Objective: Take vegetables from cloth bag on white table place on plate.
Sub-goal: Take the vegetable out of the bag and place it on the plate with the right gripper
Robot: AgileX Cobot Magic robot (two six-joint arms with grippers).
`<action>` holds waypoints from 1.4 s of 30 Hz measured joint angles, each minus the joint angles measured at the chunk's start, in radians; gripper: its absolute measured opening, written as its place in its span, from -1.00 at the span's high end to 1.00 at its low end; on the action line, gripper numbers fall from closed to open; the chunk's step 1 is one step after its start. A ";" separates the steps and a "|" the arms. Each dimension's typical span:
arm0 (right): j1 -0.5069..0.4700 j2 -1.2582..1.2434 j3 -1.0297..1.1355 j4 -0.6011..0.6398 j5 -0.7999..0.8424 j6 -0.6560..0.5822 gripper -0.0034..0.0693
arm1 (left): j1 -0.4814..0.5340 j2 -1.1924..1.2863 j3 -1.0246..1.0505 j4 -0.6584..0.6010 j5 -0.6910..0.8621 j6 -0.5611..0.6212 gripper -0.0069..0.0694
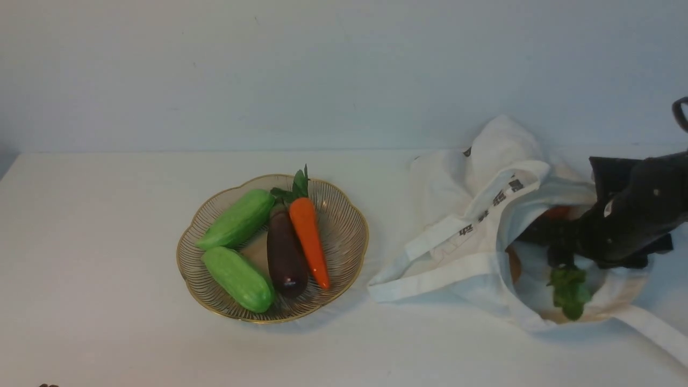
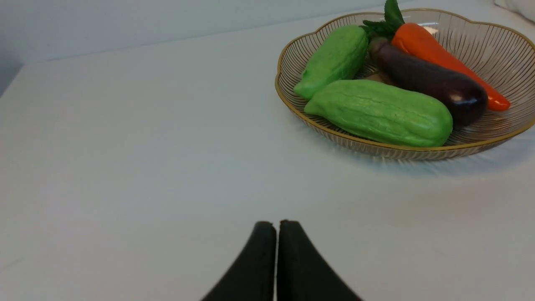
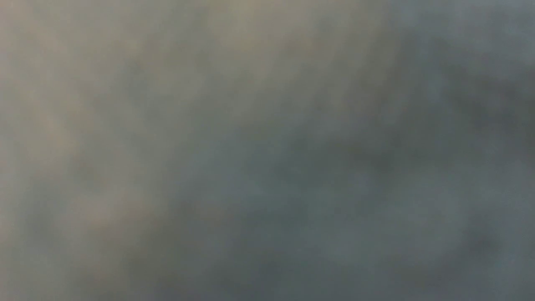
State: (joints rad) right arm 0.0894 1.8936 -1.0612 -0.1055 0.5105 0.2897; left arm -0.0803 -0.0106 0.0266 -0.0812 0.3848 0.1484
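Across the whole front view spreads the white table (image 1: 107, 322), and on its right side slumps the cloth bag (image 1: 473, 258), mouth gaping toward the camera, with a strap (image 1: 489, 207) printed in dark characters lying over it. From the right edge the black right arm (image 1: 639, 215) reaches into that mouth; the right gripper (image 1: 561, 244) sits inside the bag just above a green leaf tuft (image 1: 570, 293), and its jaws are parted, though the right wrist view is only a grey blur. Left of the bag, apart from it, rests the plate (image 1: 346, 236), holding four vegetables: two green gourds (image 1: 239, 217) (image 1: 239, 279) on its left side, then the eggplant (image 1: 285, 252) touching the carrot (image 1: 310, 242) beside it. Seen from the left wrist, the left gripper (image 2: 276, 234) is clenched, fingers pressed together on nothing, over bare tabletop near the plate.
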 joint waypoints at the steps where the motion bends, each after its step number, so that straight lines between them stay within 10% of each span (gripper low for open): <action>1: 0.000 0.000 0.000 0.000 0.004 0.000 -0.46 | 0.000 0.000 0.000 0.000 0.000 0.000 0.84; 12: 0.005 -0.206 0.001 0.031 0.260 -0.068 -0.46 | 0.000 0.000 0.000 0.000 0.000 0.000 0.84; 29: 0.006 -0.527 0.003 0.509 0.699 -0.470 -0.46 | 0.000 0.000 0.000 0.000 0.000 0.000 0.84; 37: 0.033 -0.608 0.004 0.895 0.641 -0.813 -0.46 | 0.000 0.000 0.000 0.000 0.000 0.000 0.84; 42: 0.187 -0.541 -0.038 0.927 0.513 -0.925 -0.46 | 0.000 0.000 0.000 0.000 0.000 0.000 0.84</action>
State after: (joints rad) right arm 0.2765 1.3526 -1.0994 0.8219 1.0231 -0.6349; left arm -0.0803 -0.0106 0.0266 -0.0812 0.3848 0.1484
